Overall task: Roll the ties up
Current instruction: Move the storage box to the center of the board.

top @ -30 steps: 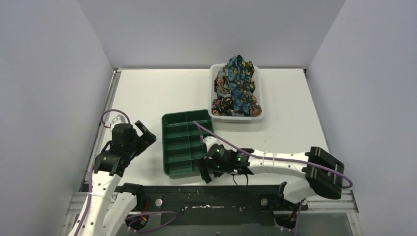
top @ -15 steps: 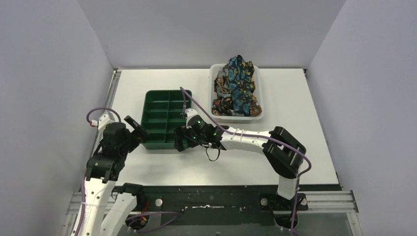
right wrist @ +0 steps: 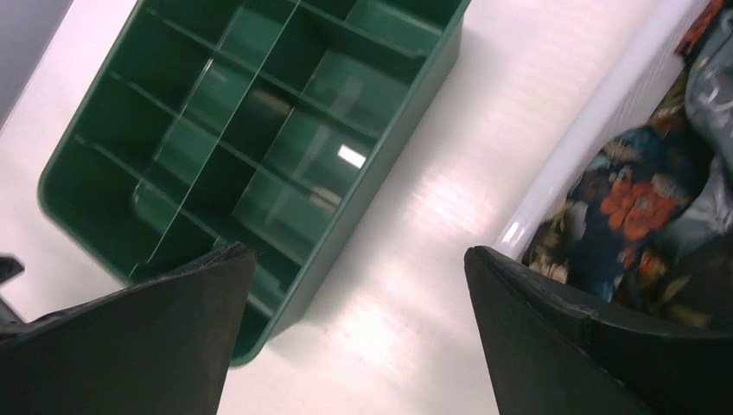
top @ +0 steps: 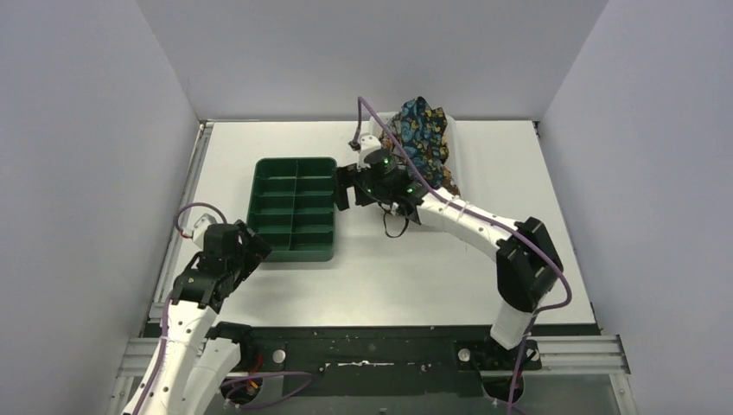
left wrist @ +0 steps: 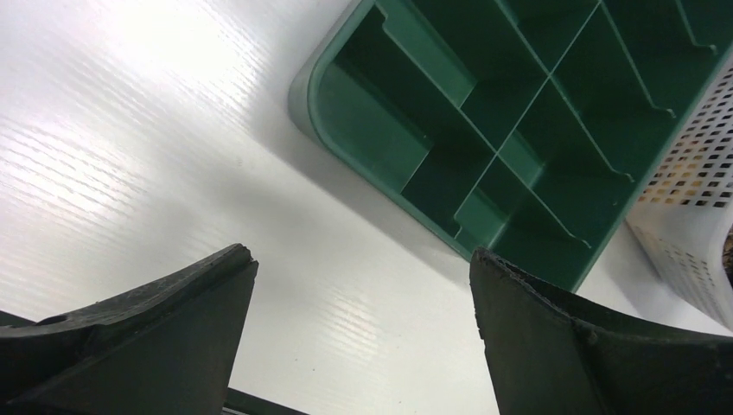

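Right wrist view — ties lie just beside the right end effector — wide, empty.

No text, label, brand, number or sign is legible on the ties, green tray or white basket.

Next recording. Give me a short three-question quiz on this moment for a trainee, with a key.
1. True or false: the ties lie piled in the white mesh basket.
2. Which hand hovers between the green compartment tray and the basket? A) left B) right
3. Fill in: the left hand, by the tray's near left corner, is ___ and holds nothing.
Key: 1 true; 2 B, the right hand; 3 open.
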Controlling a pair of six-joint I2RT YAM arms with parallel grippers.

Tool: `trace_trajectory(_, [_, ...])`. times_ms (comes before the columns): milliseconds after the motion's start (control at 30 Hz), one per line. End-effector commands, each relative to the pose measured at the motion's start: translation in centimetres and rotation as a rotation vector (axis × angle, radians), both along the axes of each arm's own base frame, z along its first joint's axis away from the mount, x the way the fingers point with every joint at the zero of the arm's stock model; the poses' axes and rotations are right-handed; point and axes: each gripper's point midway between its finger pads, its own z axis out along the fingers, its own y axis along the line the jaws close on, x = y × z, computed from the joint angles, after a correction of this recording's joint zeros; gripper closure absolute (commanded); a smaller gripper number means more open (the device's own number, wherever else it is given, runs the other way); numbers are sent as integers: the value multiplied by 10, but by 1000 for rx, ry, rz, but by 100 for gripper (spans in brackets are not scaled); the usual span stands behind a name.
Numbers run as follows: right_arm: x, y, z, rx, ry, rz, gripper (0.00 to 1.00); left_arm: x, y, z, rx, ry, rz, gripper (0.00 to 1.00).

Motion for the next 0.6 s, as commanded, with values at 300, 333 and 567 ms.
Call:
trace_trajectory(300, [81, 12, -36, -229, -40, -86, 0, 28, -21, -22, -126, -87, -10, 17])
trace_trajectory(333, [88, 4, -36, -238, -55, -118, 0, 32, -21, -23, -130, -90, -6, 17])
trace_trajectory(567, [93, -39, -53, -243, 4, -176, 0, 65, -12, -21, -75, -111, 15, 17])
